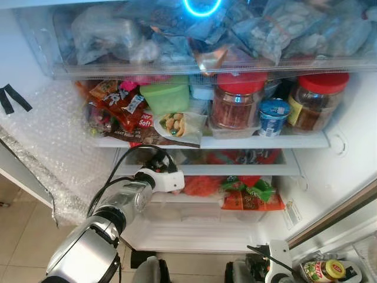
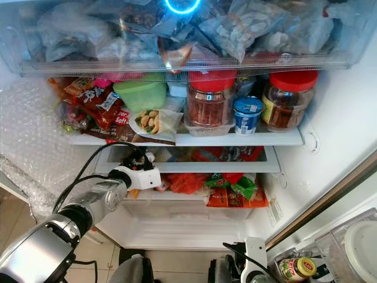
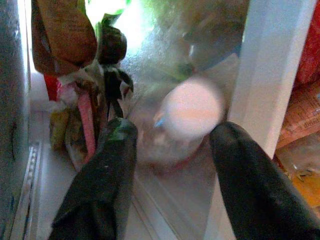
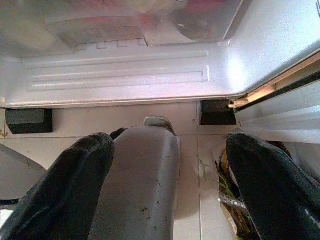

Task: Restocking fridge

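Left wrist view shows you the left end effector [image 3: 172,145] open inside the fridge [image 1: 347,124], a small white-capped bottle [image 3: 187,112] lying between its fingers, not gripped. Right end effector [image 4: 170,165] hangs open.

The fridge [image 1: 347,127] has smooth, glossy white plastic walls, with clear bubble wrap [image 1: 47,141] against its left wall. On its middle shelf stand clear jars [image 1: 238,100] with glossy red plastic lids, beside crinkly shiny snack packets [image 1: 121,106].
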Motion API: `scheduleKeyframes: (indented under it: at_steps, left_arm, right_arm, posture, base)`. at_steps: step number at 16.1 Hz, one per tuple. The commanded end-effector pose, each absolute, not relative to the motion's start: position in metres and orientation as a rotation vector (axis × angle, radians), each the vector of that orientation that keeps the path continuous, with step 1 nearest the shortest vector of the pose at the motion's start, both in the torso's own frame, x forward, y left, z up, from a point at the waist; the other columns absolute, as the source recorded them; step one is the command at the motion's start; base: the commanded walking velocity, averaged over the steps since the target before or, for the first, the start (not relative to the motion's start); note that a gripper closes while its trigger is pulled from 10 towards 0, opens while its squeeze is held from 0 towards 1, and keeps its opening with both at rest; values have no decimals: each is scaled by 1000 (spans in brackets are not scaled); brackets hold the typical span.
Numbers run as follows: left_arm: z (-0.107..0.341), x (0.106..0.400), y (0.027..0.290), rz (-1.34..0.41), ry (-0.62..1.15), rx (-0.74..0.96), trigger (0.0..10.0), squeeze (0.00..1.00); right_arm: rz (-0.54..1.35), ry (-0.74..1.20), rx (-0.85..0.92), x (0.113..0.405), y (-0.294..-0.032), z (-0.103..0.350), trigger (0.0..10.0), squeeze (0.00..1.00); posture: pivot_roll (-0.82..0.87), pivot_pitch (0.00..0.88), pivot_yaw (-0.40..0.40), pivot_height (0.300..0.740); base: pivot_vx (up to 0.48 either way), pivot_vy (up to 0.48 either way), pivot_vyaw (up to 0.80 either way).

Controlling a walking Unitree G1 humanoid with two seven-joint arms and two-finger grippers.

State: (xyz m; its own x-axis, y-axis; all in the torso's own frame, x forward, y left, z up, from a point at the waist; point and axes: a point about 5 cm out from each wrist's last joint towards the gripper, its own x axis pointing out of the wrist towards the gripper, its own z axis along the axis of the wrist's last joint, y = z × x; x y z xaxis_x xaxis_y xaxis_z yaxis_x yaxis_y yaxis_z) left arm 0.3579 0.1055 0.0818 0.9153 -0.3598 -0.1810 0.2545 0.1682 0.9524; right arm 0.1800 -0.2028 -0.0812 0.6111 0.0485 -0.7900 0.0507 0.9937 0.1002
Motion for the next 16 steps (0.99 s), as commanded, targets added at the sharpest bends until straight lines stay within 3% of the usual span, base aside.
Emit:
scheduleKeyframes:
  at_steps: [1, 5, 7, 8, 9, 12, 14, 16]
  left_arm:
    - [86, 360, 105, -421, -104, 1287, 10000, 1000]
    - [96, 363, 102, -420, -151, 1183, 10000, 1000]
    - [100, 356, 95, -497, -181, 951, 10000, 1000]
    - [101, 349, 94, -541, -187, 759, 10000, 0]
    - [101, 343, 101, -527, -184, 577, 10000, 0]
    - [95, 319, 129, -503, -140, 301, 10000, 0]
    - [74, 291, 152, -504, -26, 201, 10000, 0]
    - [54, 283, 181, -356, 67, 105, 10000, 0]
  right_arm:
    - [-2, 992, 138, 161, -197, -91, 10000, 0]
    - [2, 992, 137, 162, -197, -91, 10000, 0]
    - [-2, 989, 140, 163, -196, -91, 10000, 0]
    - [-4, 988, 142, 163, -196, -91, 10000, 0]
    - [-4, 988, 144, 163, -196, -91, 10000, 0]
    - [-3, 988, 144, 163, -196, -91, 10000, 0]
    - [3, 988, 139, 164, -197, -90, 10000, 0]
    - [12, 990, 129, 165, -197, -90, 10000, 0]
  posture:
    - [-33, 135, 71, 652]
    - [-26, 130, 68, 652]
    - [-27, 127, 73, 652]
    - [-26, 126, 75, 652]
    - [-24, 126, 76, 652]
    - [-5, 122, 77, 652]
    - [10, 118, 72, 652]
    - [13, 112, 65, 652]
  base:
    - [0, 0, 0]
    - [0, 0, 0]
    - [0, 0, 0]
    - [0, 0, 0]
    - [0, 0, 0]
    - [0, 0, 0]
    - [0, 0, 0]
    - [0, 0, 0]
